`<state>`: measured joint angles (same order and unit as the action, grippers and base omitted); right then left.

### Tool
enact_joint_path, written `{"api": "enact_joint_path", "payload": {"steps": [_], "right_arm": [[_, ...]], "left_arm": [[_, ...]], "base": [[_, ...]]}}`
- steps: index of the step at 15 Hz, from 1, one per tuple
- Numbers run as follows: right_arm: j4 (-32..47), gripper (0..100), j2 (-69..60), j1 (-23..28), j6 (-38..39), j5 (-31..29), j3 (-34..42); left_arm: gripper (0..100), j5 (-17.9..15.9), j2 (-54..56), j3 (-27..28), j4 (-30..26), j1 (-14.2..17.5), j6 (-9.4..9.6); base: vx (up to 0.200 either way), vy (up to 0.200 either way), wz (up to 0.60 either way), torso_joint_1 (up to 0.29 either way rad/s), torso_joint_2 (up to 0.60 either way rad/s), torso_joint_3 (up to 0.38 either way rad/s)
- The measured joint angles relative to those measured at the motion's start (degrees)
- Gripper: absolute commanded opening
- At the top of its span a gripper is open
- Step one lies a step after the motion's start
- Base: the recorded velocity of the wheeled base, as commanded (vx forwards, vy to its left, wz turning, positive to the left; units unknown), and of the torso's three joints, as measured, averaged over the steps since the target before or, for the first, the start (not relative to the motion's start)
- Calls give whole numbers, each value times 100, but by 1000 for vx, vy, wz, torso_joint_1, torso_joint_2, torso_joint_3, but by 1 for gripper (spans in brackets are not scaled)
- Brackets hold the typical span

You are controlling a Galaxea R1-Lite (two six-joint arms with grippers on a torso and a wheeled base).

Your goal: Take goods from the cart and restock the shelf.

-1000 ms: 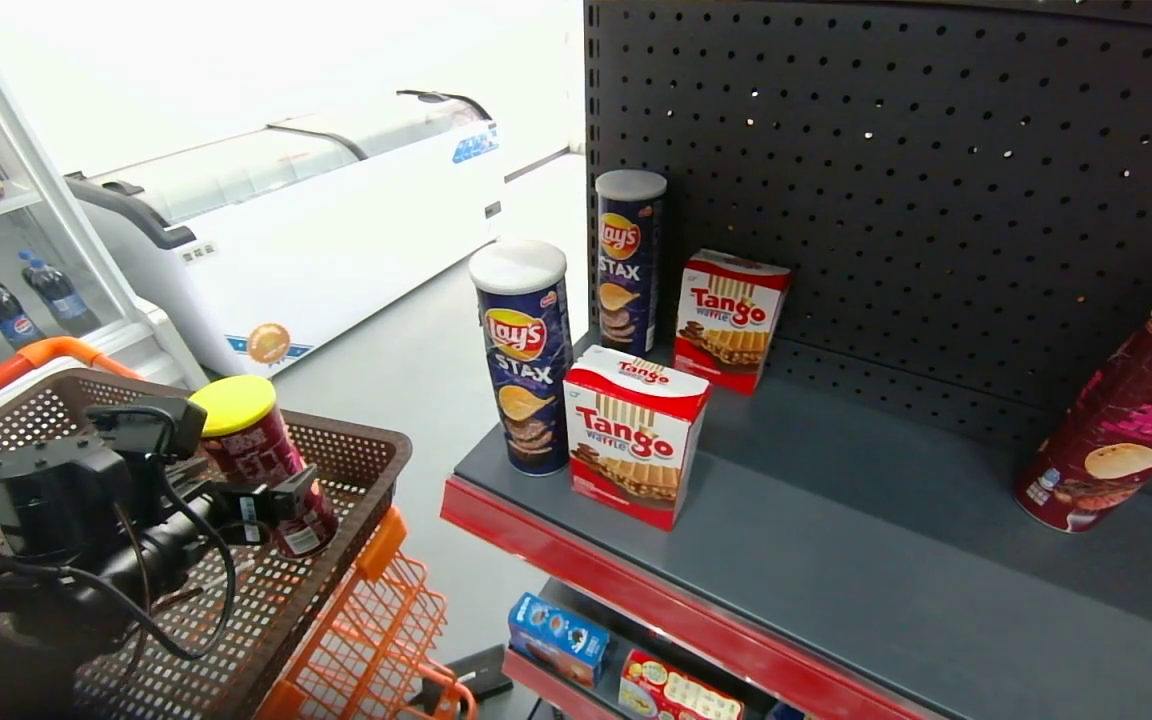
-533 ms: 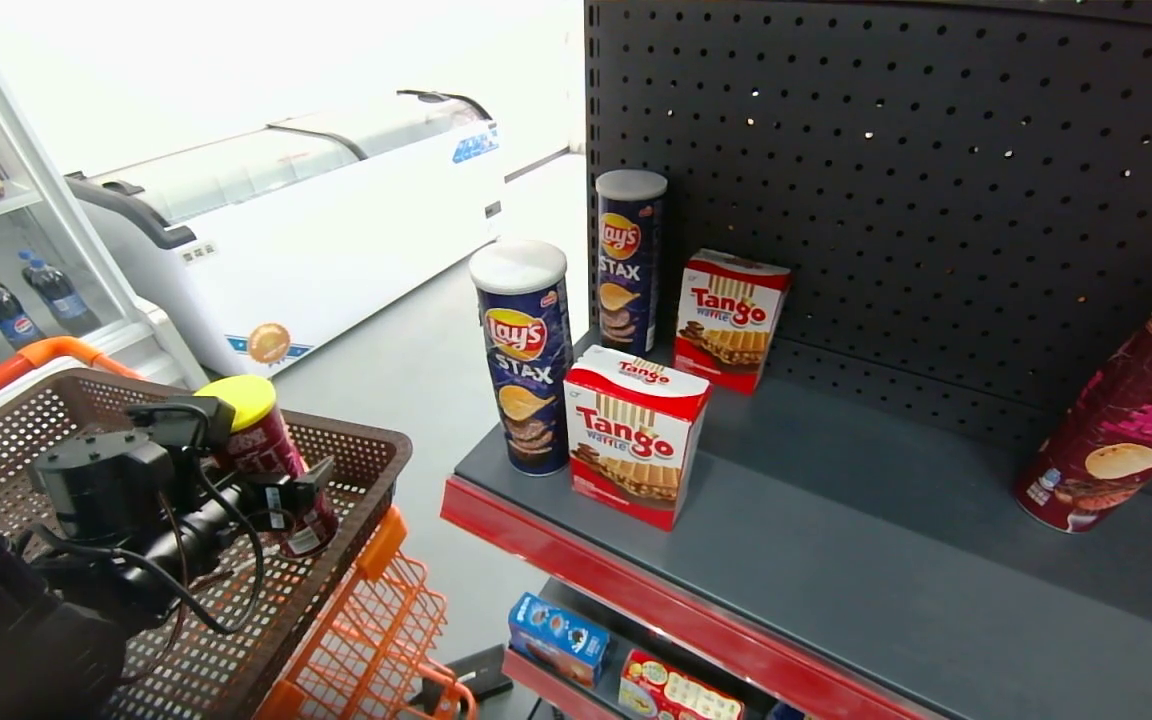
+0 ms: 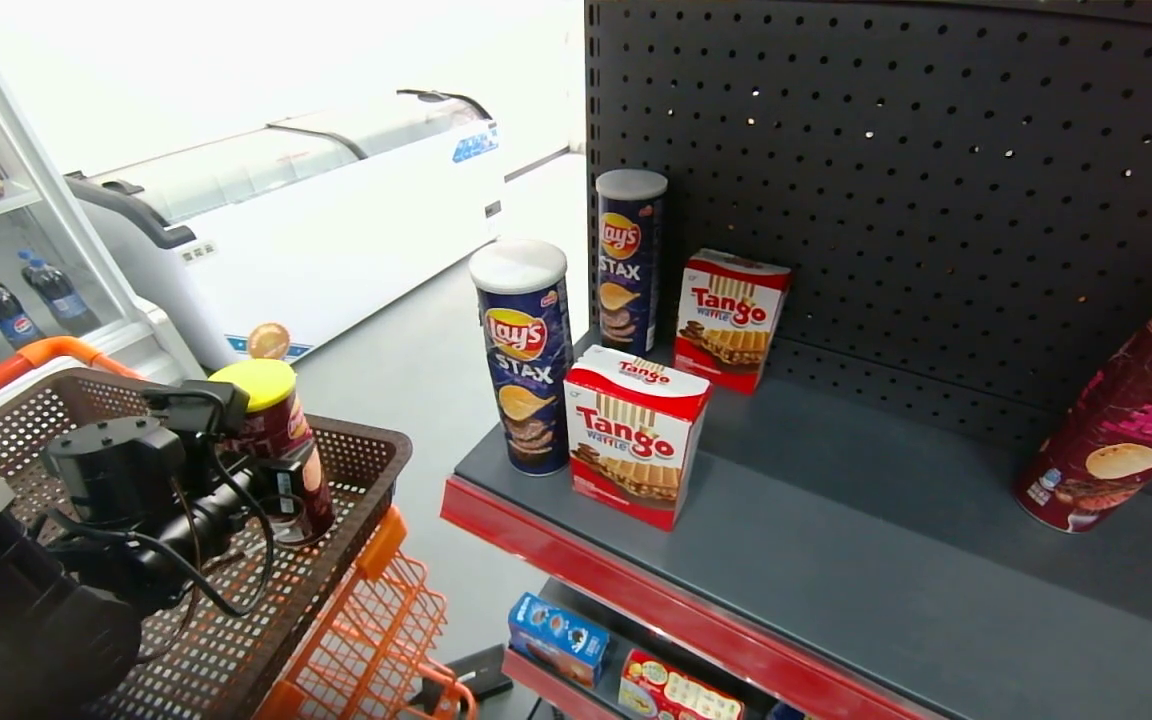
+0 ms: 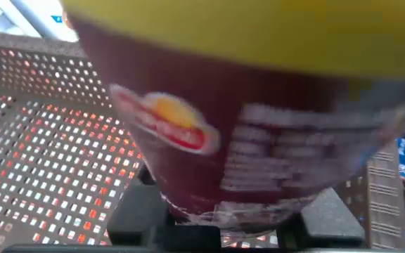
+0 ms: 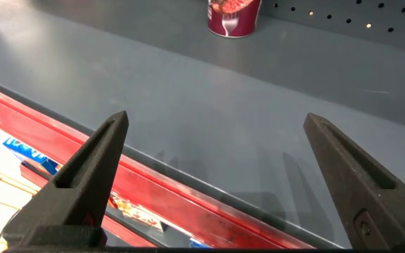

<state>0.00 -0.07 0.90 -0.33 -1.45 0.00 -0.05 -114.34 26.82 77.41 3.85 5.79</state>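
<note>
One maroon can [image 3: 276, 432], clamped between the left gripper's [image 3: 288, 492] closed fingers inside the cart basket [image 3: 378, 452], should rise clear of the rim before swinging to the shelf [image 3: 836, 540], where the right gripper's [image 5: 216, 119] fingers hang spread, empty.

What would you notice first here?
The left pincer grips a dark red chip can with a yellow lid inside the brown cart basket. On the grey shelf, two blue chip cans and two red wafer boxes stand at the left end, a matching red can far right.
</note>
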Motion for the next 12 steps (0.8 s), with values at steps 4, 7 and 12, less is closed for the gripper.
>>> {"api": "enact_joint_path", "payload": {"steps": [4, 7, 12], "right_arm": [[0, 100, 0, -5, 0, -2, 0], [0, 100, 0, 0, 0, -2, 0], [0, 100, 0, -5, 0, -2, 0]], "left_arm": [[0, -129, 773, -56, -485, -221, 45], [0, -165, 1610, -50, -1011, -533, 20], [0, -290, 2994, -161, -2169, -1170, -180]], "base": [[0, 0, 0, 0, 0, 0], [0, 0, 0, 0, 0, 0], [0, 0, 0, 0, 0, 0]]}}
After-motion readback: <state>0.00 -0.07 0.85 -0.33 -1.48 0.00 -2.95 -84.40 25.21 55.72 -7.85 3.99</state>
